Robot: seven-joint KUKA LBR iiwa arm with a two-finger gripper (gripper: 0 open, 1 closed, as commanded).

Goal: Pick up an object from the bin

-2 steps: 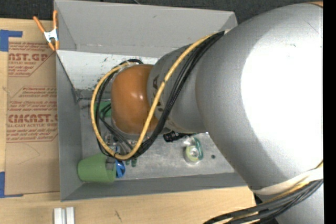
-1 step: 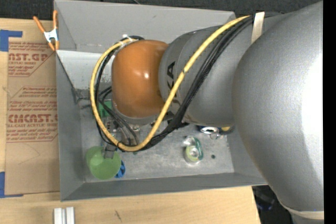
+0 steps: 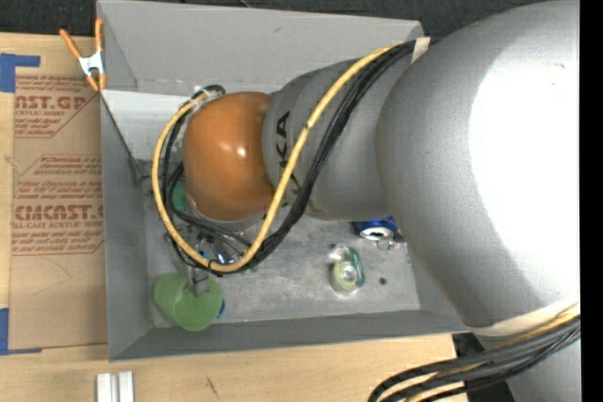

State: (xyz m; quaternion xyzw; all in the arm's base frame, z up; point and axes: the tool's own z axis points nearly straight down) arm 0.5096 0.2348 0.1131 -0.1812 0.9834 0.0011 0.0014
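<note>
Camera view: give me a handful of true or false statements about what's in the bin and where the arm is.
1. A green thing lies in the near-left corner of the bin. True.
2. The arm reaches in from the view's left. False: it comes in from the right.
3. The wrist carries a blue cover. False: it is an orange cover.
4. A small clear thing lies on the bin floor, apart from the green thing. True.
5. The pincer hangs over the bin's right half. False: it is at the left, right by the green thing.
</note>
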